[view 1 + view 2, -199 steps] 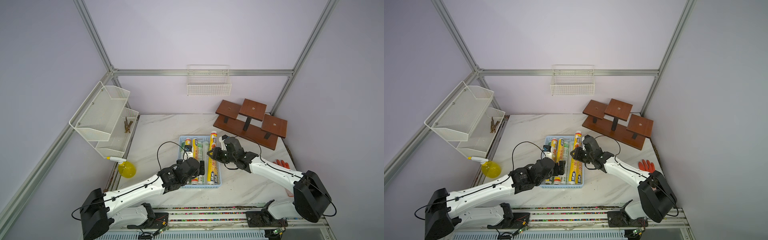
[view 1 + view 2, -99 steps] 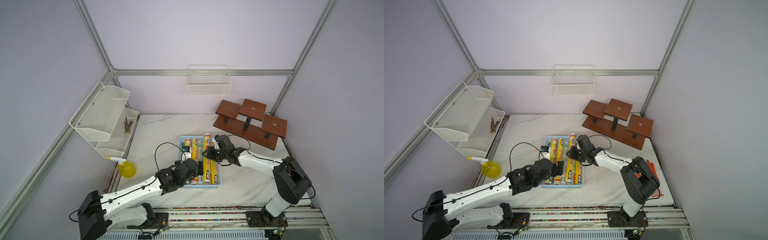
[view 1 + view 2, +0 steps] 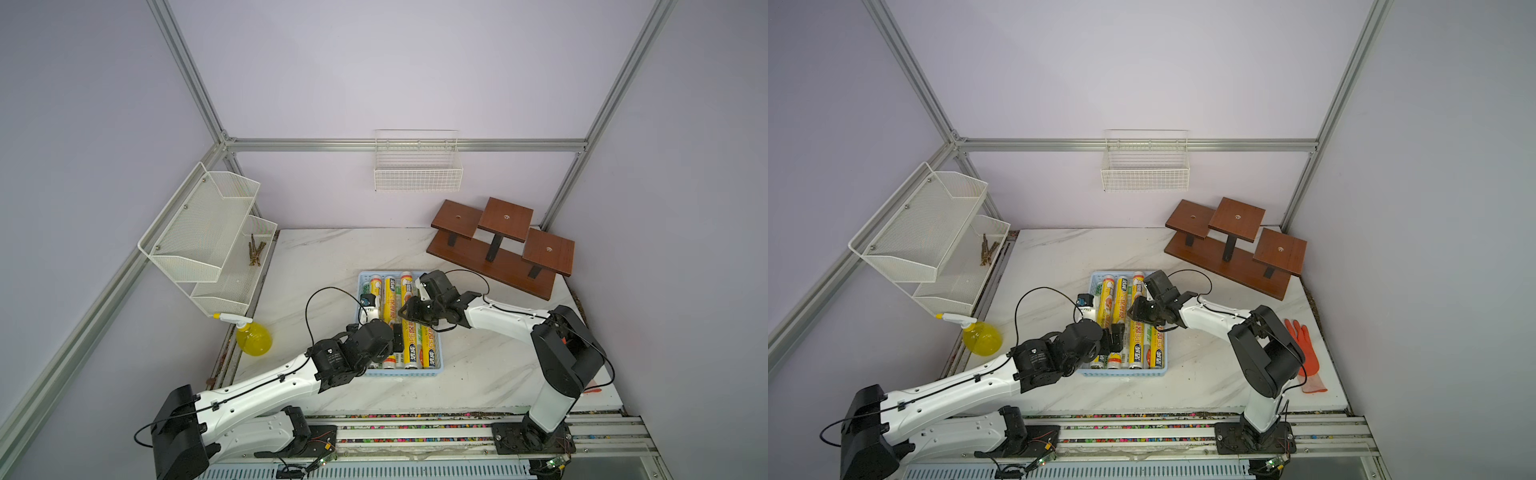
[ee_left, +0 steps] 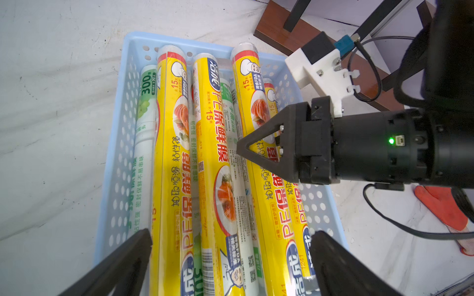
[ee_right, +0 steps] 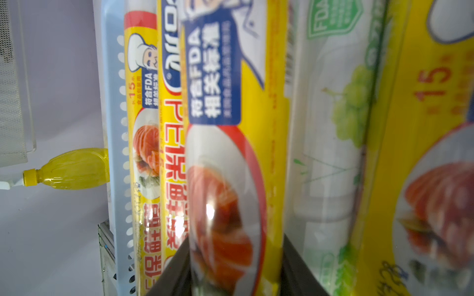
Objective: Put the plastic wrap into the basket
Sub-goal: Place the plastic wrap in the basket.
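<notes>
The light-blue basket (image 3: 399, 371) (image 3: 1121, 371) (image 4: 120, 153) sits mid-table and holds several rolls of plastic wrap (image 3: 388, 303), yellow and white-green, lying lengthwise. My right gripper (image 3: 409, 311) (image 3: 1136, 311) (image 5: 234, 256) is shut on one yellow roll (image 3: 411, 349) (image 4: 272, 217) (image 5: 225, 153). That roll lies along the top of the others inside the basket, right of the middle. My left gripper (image 3: 397, 336) (image 4: 230, 232) hovers open over the basket's near end, with nothing between its fingers (image 4: 138, 246).
An orange glove (image 3: 1304, 349) lies at the table's right edge behind the right arm. A yellow spray bottle (image 3: 253, 338) stands left of the basket under the white two-tier rack (image 3: 208, 232). A wooden stand (image 3: 498, 245) is at the back right, and a wire basket (image 3: 417, 166) hangs on the wall.
My right gripper has carried its yellow roll leftward from the basket's right edge to above the rolls inside, with the arm folding inward. The left arm has hardly moved.
</notes>
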Tool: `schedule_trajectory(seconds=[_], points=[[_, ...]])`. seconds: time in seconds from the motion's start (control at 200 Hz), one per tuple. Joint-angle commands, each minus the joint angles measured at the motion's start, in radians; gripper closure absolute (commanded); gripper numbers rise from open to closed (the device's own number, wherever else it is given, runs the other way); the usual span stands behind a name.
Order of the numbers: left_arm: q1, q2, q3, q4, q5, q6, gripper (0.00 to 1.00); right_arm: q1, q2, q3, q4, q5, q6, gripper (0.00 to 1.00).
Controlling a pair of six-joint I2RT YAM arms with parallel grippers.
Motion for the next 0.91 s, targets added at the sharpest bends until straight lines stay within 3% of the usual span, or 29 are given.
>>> schedule_trajectory(seconds=[0.0, 0.9], points=[[0.005, -0.026, -0.019, 0.008, -0.016, -0.016, 0.00, 0.008, 0.019, 0.022, -0.039, 0.046, -0.011, 0.58], [0.004, -0.006, -0.009, 0.013, 0.013, -0.015, 0.00, 0.022, -0.051, 0.011, -0.056, 0.062, -0.024, 0.47]])
